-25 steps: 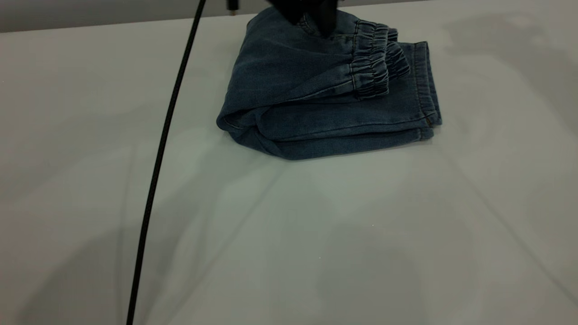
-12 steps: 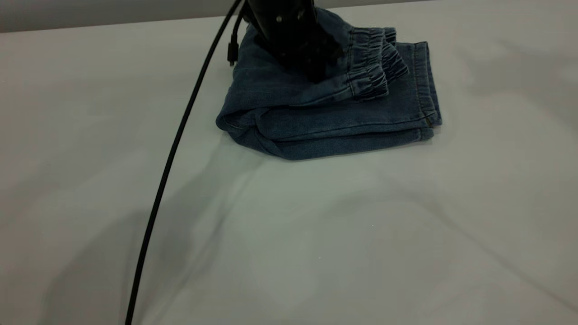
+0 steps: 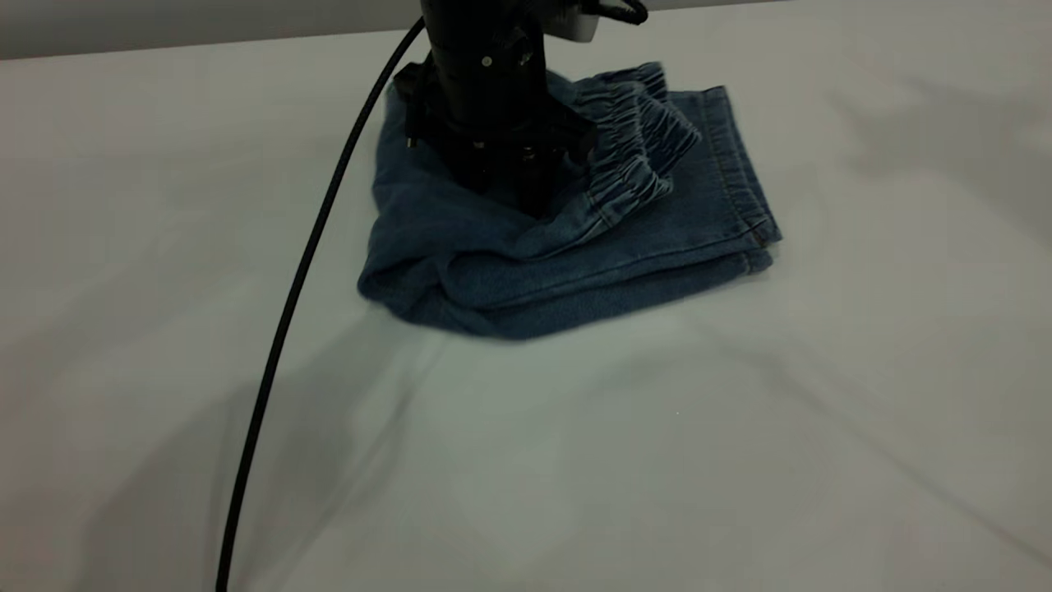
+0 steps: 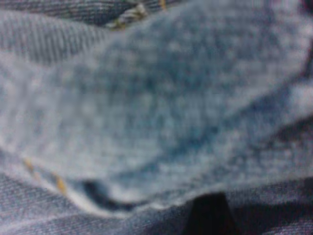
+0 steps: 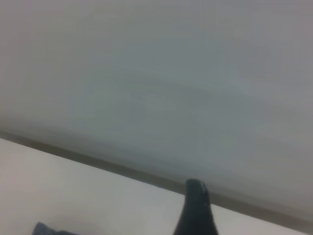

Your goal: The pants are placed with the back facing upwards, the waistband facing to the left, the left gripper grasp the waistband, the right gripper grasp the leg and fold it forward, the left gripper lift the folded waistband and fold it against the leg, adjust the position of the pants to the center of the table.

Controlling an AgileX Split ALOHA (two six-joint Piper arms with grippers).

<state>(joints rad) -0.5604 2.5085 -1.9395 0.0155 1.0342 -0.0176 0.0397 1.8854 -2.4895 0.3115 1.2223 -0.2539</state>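
On top of the folded pants (image 3: 575, 247), the left gripper (image 3: 526, 193) presses straight down beside the bunched elastic waistband (image 3: 637, 156); can't tell how wide its fingers are, its own body hides them. A black cable (image 3: 288, 304) arcs over the white table (image 3: 575, 460) in front
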